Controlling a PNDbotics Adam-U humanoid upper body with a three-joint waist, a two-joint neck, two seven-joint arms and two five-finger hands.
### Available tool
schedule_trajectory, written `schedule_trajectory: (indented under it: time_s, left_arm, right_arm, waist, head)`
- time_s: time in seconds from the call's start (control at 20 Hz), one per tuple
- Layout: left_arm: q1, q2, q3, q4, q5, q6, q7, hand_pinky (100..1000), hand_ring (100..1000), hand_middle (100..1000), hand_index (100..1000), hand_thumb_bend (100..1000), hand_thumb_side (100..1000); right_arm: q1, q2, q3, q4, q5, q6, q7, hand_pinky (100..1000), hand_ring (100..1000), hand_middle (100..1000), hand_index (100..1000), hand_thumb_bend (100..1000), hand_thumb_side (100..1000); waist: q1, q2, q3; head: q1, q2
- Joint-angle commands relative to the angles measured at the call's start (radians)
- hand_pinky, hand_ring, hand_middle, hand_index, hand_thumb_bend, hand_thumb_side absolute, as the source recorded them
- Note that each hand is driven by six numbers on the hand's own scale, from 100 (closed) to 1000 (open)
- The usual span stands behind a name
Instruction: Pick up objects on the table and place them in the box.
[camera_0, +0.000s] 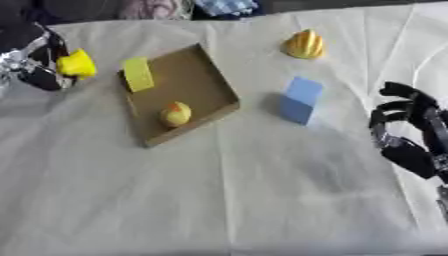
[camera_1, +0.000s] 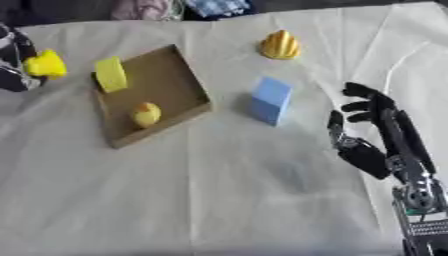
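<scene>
Left hand grasping a yellow object, left of the box.
Only the right eye view shows the whole right hand, fingers relaxed.

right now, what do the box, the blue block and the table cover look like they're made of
Box: probably cardboard, going by its matte brown colour and thin, low walls.
Blue block: perhaps foam or painted wood; flat matte faces, no shine, so the look leaves it open.
Table cover: likely cloth or paper sheeting; white, with long creases and soft wrinkles.
</scene>
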Motion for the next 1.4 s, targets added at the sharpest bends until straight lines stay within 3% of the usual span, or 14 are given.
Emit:
schedule_trajectory:
  time_s: [0.05, 0.25, 0.6, 0.75, 1.15, 1.4]
  left_arm:
    - [-0.032, 0.010, -0.025, -0.070, 0.043, -0.004, -0.036, 587, 471, 460, 548, 342, 100]
    - [-0.054, -0.019, -0.078, -0.101, 0.047, -0.014, -0.097, 598, 488, 479, 572, 369, 108]
    - [-0.076, -0.069, -0.148, -0.065, 0.005, -0.054, -0.184, 625, 524, 517, 616, 396, 123]
    - [-0.075, -0.076, -0.162, -0.053, -0.016, -0.070, -0.209, 647, 575, 586, 683, 443, 150]
    - [-0.063, -0.063, -0.143, -0.079, -0.061, -0.070, -0.203, 710, 664, 694, 779, 541, 215]
    - [-0.039, -0.040, -0.094, -0.153, -0.032, -0.040, -0.167, 720, 670, 701, 785, 596, 261]
  right_arm:
    - [-0.007, -0.017, -0.005, -0.016, 0.002, -0.002, -0.001, 675, 732, 802, 891, 100, 360]
    - [-0.006, -0.017, -0.004, -0.015, 0.002, -0.002, 0.001, 675, 732, 802, 891, 100, 361]
    - [-0.006, -0.017, -0.002, -0.015, 0.001, -0.003, 0.004, 675, 732, 802, 891, 100, 350]
    - [-0.007, -0.017, -0.001, -0.016, 0.001, -0.004, 0.007, 675, 732, 802, 892, 100, 361]
    - [-0.008, -0.018, -0.002, -0.016, 0.001, -0.004, 0.007, 675, 732, 803, 892, 100, 361]
    - [-0.012, -0.027, -0.002, -0.017, 0.004, -0.005, 0.008, 677, 732, 803, 893, 100, 358]
  waist:
    - [0.005, -0.030, -0.002]
    - [0.005, -0.033, -0.005]
    - [0.003, -0.034, -0.010]
    - [0.004, -0.033, -0.009]
    - [0.003, -0.031, -0.007]
    - [0.001, -0.031, -0.003]
  head:
    - [0.000, -0.004]
    - [0.003, -0.002]
    - [0.005, -0.001]
    - [0.005, 0.000]
    - [0.004, -0.001]
    - [0.002, -0.002]
